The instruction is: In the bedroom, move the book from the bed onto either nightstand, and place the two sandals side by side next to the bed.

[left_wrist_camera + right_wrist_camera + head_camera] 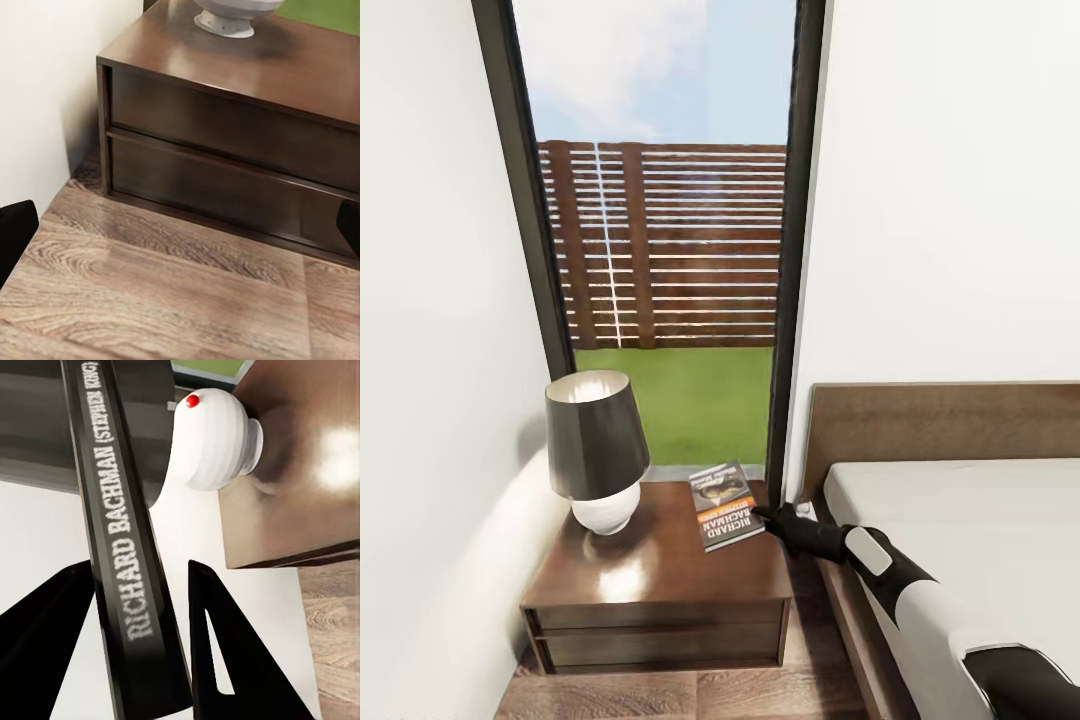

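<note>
The book (pixel 725 504) is held above the nightstand (pixel 660 570), seemingly between the right claw's (pixel 760 512) fingers.

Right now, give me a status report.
Right gripper at the book, fingers astride its spine. Book held above nightstand beside lamp. Left gripper open, low.

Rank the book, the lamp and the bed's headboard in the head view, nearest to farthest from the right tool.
1. Book: at the right tool, above the nightstand's bed-side edge.
2. Headboard: behind the arm.
3. Lamp: across the nightstand, by the wall.
</note>
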Controlling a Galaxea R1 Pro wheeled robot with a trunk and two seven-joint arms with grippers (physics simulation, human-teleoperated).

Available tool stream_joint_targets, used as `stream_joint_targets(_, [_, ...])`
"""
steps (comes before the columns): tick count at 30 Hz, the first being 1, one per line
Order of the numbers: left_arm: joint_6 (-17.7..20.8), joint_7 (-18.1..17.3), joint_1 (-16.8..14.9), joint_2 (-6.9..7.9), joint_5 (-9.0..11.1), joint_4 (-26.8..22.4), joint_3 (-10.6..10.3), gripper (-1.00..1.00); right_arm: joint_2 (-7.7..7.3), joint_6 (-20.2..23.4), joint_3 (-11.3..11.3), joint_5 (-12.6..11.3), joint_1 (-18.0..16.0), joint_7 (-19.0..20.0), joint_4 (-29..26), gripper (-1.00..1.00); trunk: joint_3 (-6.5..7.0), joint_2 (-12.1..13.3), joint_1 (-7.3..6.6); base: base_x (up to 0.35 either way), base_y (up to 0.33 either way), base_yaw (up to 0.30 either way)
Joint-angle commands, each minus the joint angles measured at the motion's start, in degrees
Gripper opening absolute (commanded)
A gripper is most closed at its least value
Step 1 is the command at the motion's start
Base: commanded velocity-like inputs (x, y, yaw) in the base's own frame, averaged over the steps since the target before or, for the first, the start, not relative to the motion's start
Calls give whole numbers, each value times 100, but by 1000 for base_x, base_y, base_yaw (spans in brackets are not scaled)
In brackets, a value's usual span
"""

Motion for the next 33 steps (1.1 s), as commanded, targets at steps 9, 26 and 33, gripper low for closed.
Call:
stream_joint_targets(9, [4, -59, -5, 2, 43, 6, 17, 100, 10, 37, 46, -54, -3, -569, -1, -100, -6, -3, -1, 0, 0, 0])
stream_joint_targets(26, [4, -49, -5, 5, 43, 6, 17, 100, 14, 35, 46, -83, -5, -720, -13, -100, -6, -3, -1, 78, 65, 0])
stream_joint_targets(33, [4, -49, -4, 3, 43, 6, 17, 100, 14, 29, 46, -84, -7, -723, -13, -100, -6, -3, -1, 132, 77, 0])
